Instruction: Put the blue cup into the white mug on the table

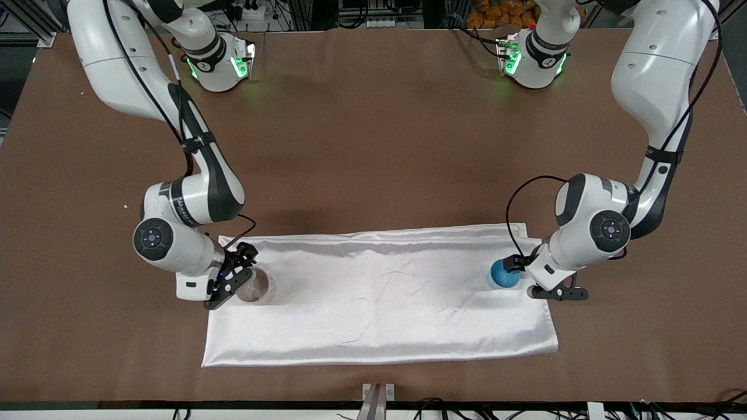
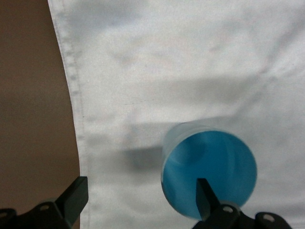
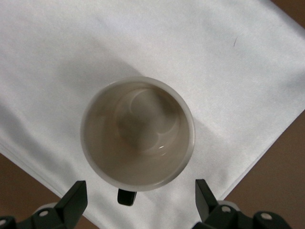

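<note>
Dark metal framing (image 1: 23, 23) and cables (image 1: 257, 11) edge the scene.

cup (image 1: 503, 274), mug (image 1: 255, 286) on cloth (image 1: 379, 297)

No brand, label or number can be read with any certainty here. In the front view, a short line of pale lettering runs along a dark band around the right arm (image 1: 185, 205), at the middle left of the frame, but its characters are too small to make out. The blue cup (image 2: 209, 174), the white mug (image 3: 137, 132) and the white cloth (image 1: 379, 297) show plain surfaces with no print in either wrist view, and the brown table (image 1: 373, 146) carries no markings.
</note>
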Controlling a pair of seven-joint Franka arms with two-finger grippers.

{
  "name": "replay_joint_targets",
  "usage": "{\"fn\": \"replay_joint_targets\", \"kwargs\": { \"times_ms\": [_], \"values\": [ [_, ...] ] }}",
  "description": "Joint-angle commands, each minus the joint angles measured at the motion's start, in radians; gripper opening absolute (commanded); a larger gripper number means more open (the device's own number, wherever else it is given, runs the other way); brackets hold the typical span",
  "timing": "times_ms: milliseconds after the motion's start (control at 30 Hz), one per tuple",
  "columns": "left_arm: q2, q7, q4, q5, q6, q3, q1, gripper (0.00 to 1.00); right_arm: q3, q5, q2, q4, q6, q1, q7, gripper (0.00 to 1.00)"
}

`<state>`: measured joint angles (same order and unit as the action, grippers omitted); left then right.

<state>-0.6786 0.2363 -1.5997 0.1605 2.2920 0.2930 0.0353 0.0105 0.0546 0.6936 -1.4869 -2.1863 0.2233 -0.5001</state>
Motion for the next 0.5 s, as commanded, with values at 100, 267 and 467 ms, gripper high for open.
{"fn": "replay_joint_targets", "kwargs": {
  "times_ms": [100, 267, 467],
  "values": [
    [-0.044, 0.029, 0.050, 0.033, 0.014, -0.028, -0.044, 1.00, -0.001, -0.007, 0.021, 0.016, -0.001, -0.007, -0.014, 1.00],
    [-0.052, 0.029, 0.050, 0.039, 0.023, -0.031, -0.051, 0.84, 0.000, -0.010, 0.040, 0.014, -0.030, -0.007, -0.014, 1.00],
    [-0.058, 0.028, 0.049, 0.040, 0.038, -0.031, -0.051, 0.67, -0.001, -0.012, 0.070, 0.016, -0.093, -0.007, -0.014, 1.00]
  ]
}}
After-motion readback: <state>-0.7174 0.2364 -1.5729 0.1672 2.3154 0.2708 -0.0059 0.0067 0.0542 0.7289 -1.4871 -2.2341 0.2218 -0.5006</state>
